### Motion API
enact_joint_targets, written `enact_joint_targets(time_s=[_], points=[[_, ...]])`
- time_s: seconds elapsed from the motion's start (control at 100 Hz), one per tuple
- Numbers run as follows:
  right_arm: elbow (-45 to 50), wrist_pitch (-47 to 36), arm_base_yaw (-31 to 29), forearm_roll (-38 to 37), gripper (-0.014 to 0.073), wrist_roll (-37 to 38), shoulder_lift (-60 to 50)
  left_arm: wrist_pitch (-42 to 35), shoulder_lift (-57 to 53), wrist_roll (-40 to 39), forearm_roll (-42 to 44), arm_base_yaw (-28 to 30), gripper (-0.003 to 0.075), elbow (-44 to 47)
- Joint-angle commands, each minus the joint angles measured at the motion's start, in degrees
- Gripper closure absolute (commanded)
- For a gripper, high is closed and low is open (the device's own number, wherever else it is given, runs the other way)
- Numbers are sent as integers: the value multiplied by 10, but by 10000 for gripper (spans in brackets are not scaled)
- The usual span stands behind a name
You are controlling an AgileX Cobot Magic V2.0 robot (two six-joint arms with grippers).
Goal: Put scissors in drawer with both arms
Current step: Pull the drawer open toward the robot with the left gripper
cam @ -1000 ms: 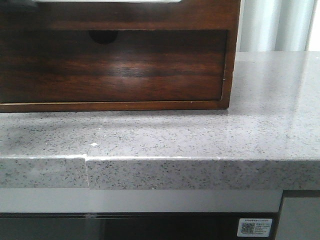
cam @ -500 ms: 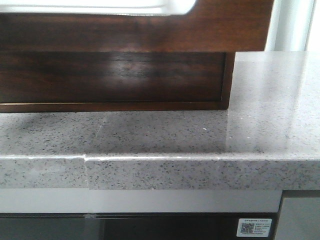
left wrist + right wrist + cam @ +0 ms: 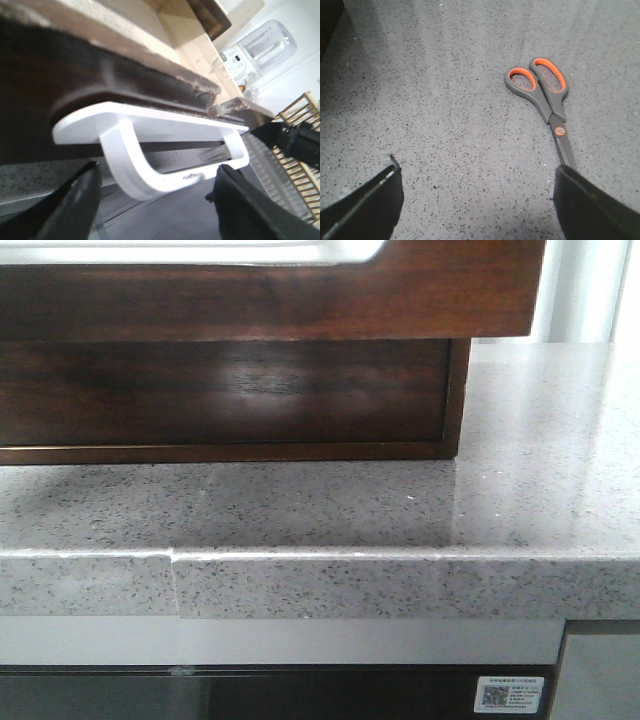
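Note:
The drawer [image 3: 440, 290] is a wide glossy dark brown front with a white round-cornered area [image 3: 200, 252] along its top edge. It stands out past the cabinet toward the camera. In the left wrist view its white loop handle [image 3: 150, 172] lies between the fingers of my left gripper [image 3: 156, 175], which is open and not clamped on it. The scissors [image 3: 547, 100], grey with orange-lined handles, lie flat on the grey counter. My right gripper [image 3: 477, 172] is open above the counter, and the blade tip runs under its one finger [image 3: 590, 205]. Neither gripper shows in the front view.
A lower dark wooden drawer front [image 3: 230, 390] sits recessed under the pulled-out one. The grey speckled counter [image 3: 400, 510] runs to a front edge with a seam [image 3: 172, 558]. A wooden rack [image 3: 300, 165] and a white appliance [image 3: 250, 50] stand beyond.
The upper drawer front has come out toward the camera and now covers the lower front's finger notch. Most of the motion was in the first half second.

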Motion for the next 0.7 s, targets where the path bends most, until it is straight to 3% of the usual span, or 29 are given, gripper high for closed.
enact_joint_targets(time_s=[0.0, 0.28, 0.51, 0.69], points=[[-23, -36, -5, -2, 37, -2, 1, 23, -1, 5, -4, -1, 247, -20], [-23, -41, -5, -27, 37, -2, 1, 22, -47, -62, 166, -1, 247, -28], [-33, -9, -6, -29, 51, 15, 1, 30, -84, -200, 449, -1, 261, -105], [-74, 60, -48, -32, 113, 19, 51, 32, -91, -225, 594, -1, 295, -170]])
